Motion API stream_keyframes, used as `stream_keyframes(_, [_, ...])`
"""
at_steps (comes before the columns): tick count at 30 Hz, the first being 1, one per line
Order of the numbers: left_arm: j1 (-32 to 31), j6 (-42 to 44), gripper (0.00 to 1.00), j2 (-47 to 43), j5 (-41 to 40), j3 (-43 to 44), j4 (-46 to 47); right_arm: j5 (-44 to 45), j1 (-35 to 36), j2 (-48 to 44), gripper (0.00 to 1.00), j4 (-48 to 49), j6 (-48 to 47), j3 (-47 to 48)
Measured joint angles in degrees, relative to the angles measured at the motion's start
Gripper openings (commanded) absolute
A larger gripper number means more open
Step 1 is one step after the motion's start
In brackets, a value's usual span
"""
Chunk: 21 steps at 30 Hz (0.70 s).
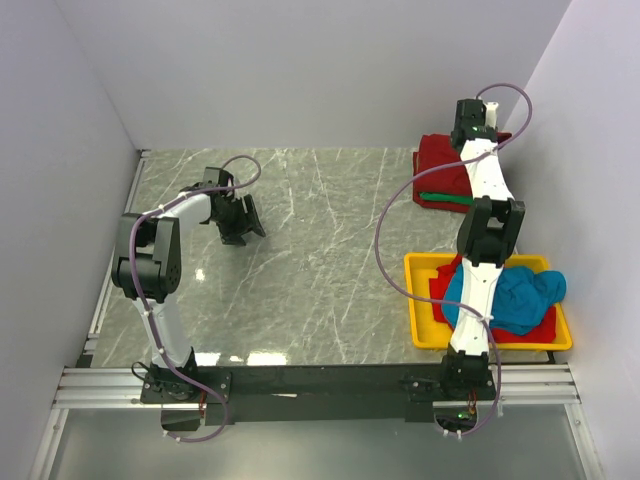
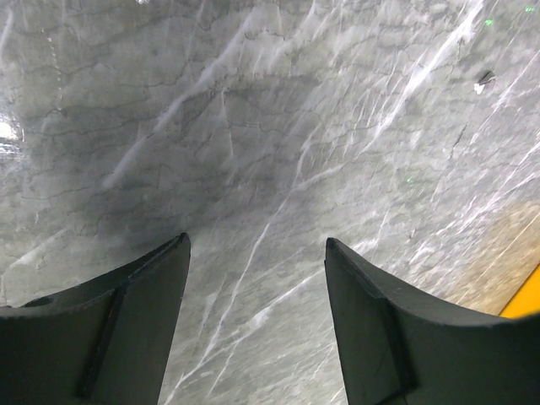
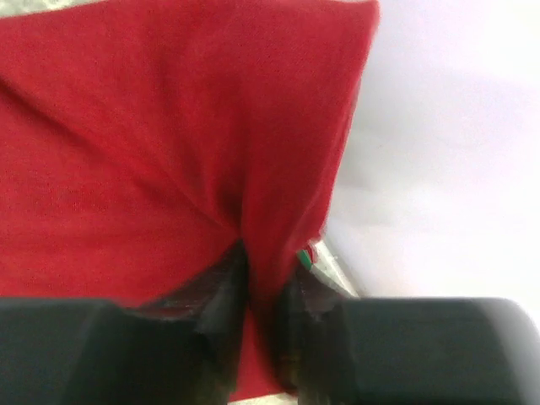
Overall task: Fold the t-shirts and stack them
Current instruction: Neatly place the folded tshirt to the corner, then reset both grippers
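A folded dark red t-shirt [image 1: 440,168] lies at the far right of the table on top of a green t-shirt [image 1: 446,198], of which only an edge shows. My right gripper [image 1: 470,128] reaches over this pile; in the right wrist view it [image 3: 266,270] is shut on a pinched fold of the dark red t-shirt [image 3: 169,143]. A crumpled teal blue t-shirt [image 1: 520,298] lies in the yellow tray [image 1: 420,330] over another red shirt [image 1: 540,328]. My left gripper [image 1: 240,222] is open and empty above bare table [image 2: 253,152].
The yellow tray stands at the near right, partly under my right arm. White walls close in the table on the left, back and right. The marble table surface [image 1: 320,250] lies between the arms.
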Motion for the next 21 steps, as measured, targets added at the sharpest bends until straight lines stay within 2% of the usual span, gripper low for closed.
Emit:
stream_keyframes(2, [0.00,0.35,0.72,-0.11,-0.07,0.00,-0.15,0.79,0.00,0.02,0.76,0.02,0.61,0.00])
stream_keyframes(3, [0.00,0.57,0.72,-0.24,-0.42,0.00,-0.37,1.40,-0.04,0.02,0.88,0.11,0.52,0.00])
stream_keyframes(7, [0.00,0.79,0.72,-1.44,-1.51,-0.22,-0.92,2.58,-0.37,-0.85,0.89,1.77,1.62,-2.16])
stream_keyframes(10, [0.00,0.72,0.72,-4.07,-2.03,-1.36,-0.74,2.56,-0.46,-5.27,0.90,4.70,2.78,-11.13])
stream_keyframes(15, [0.00,0.04,0.72,-9.11,-3.58,-3.65,0.48,1.84,0.11,-16.70,0.91,9.94,4.24,-27.78])
stream_keyframes(21, [-0.04,-1.55,0.72,-15.91,-6.82,-7.06,2.25,0.04,4.35,-31.85,0.92,15.39,5.57,-39.12])
